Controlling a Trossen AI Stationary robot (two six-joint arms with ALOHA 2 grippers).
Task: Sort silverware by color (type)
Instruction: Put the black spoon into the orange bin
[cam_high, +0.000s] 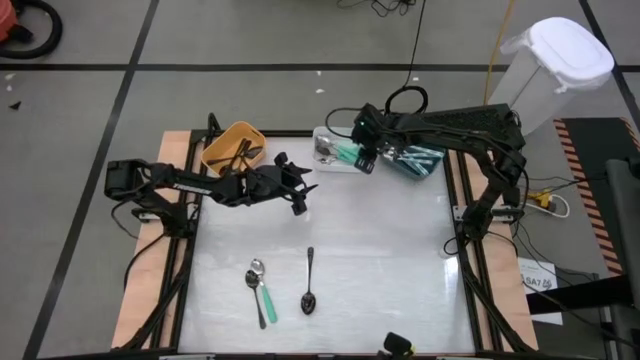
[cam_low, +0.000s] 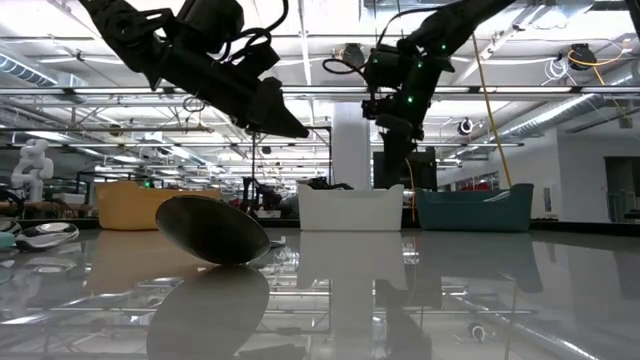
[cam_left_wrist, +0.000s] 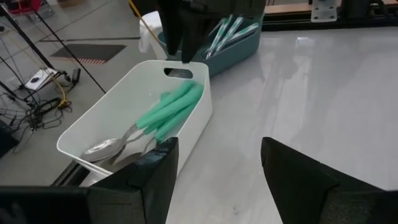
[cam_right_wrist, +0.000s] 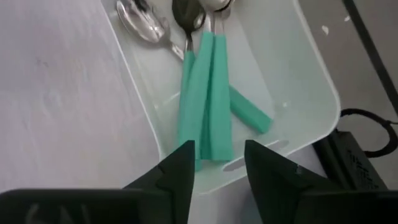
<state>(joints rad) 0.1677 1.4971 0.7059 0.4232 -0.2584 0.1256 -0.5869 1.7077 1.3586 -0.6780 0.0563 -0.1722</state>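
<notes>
Mint-green-handled spoons (cam_right_wrist: 208, 106) lie in white bin (cam_right_wrist: 311, 87); right gripper (cam_right_wrist: 217, 165) above, jaws part-open, empty. Left gripper (cam_left_wrist: 214, 180) part-open, empty.

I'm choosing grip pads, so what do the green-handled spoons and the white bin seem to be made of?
Green-handled spoons: bowls look like polished metal, mirror-bright; handles look like matte mint plastic or rubbery coating, without glare. White bin: probably smooth moulded plastic, with thin walls, rounded corners and a cut-out handle slot.
</notes>
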